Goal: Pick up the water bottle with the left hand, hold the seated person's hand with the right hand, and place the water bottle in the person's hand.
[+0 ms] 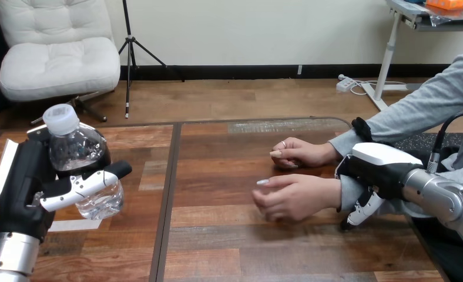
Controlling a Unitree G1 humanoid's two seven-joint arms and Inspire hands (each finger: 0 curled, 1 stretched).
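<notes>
A clear water bottle (79, 150) with a white cap stands upright, lifted off the table at the view's left. My left hand (20, 188) is shut on it, with the thumb across its front. The person's near hand (294, 197) rests on the table at centre right, loosely curled and turned knuckles-up. My right hand (379, 167) lies over that arm's grey sleeve just behind the wrist and touches it. The person's far hand (299, 153) rests loosely curled on the table a little beyond the near one.
The wooden table (229, 247) has a dark seam running front to back left of centre. Bare wood lies between the bottle and the person's hands. The person's grey-sleeved arms come in from the right edge.
</notes>
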